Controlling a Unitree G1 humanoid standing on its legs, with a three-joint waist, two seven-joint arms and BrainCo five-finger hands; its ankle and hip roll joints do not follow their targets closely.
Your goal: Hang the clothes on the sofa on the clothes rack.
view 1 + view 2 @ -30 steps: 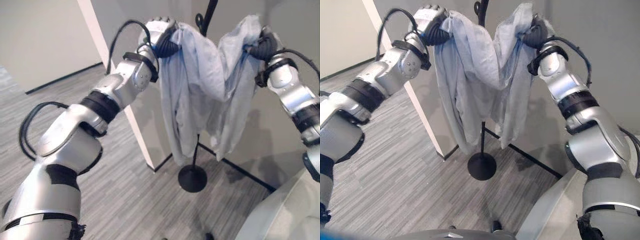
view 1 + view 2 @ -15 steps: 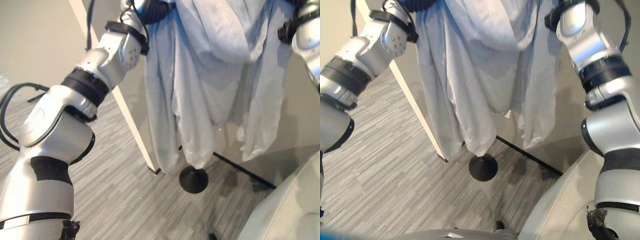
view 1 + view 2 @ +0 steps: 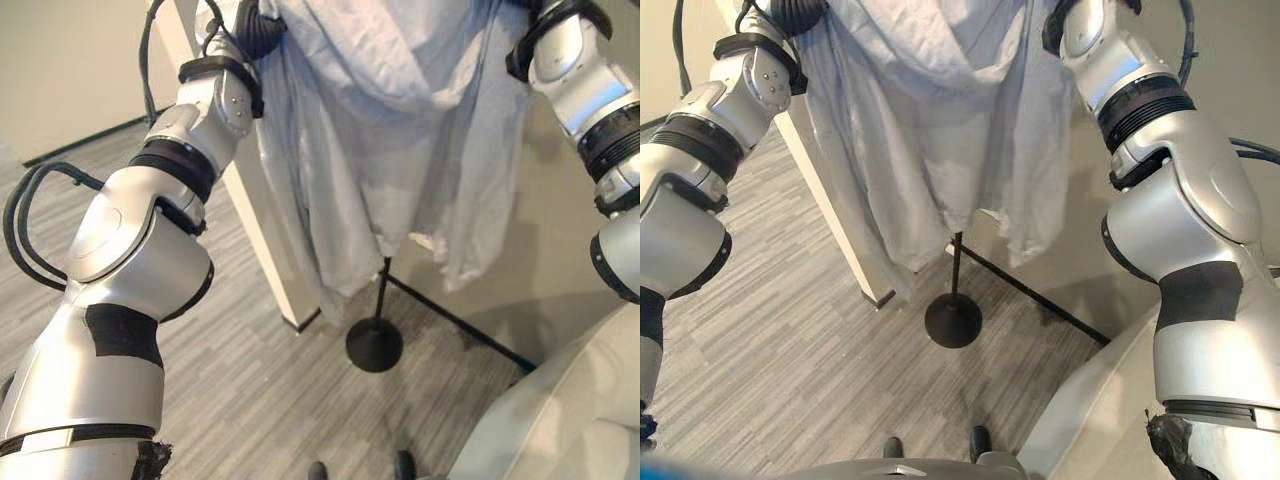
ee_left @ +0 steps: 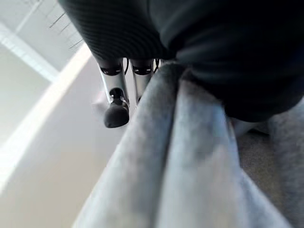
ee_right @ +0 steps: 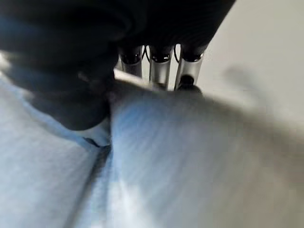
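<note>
I see the pale blue cloth shirt point(image 3: 400, 130) hanging above the black round base of the thin metal clothes rack point(image 3: 374, 347). My left hand point(image 4: 118, 90) pinches one upper edge. My right hand point(image 5: 161, 71) is clamped on the other.

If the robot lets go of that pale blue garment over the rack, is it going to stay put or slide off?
The pale blue garment looks thin and floppy: it hangs in loose folds over the rack's pole. It seems light, so it would probably drape over a hook. If more cloth hangs on one side, it may slide off. The left hand and right hand grip bunched cloth.
</note>
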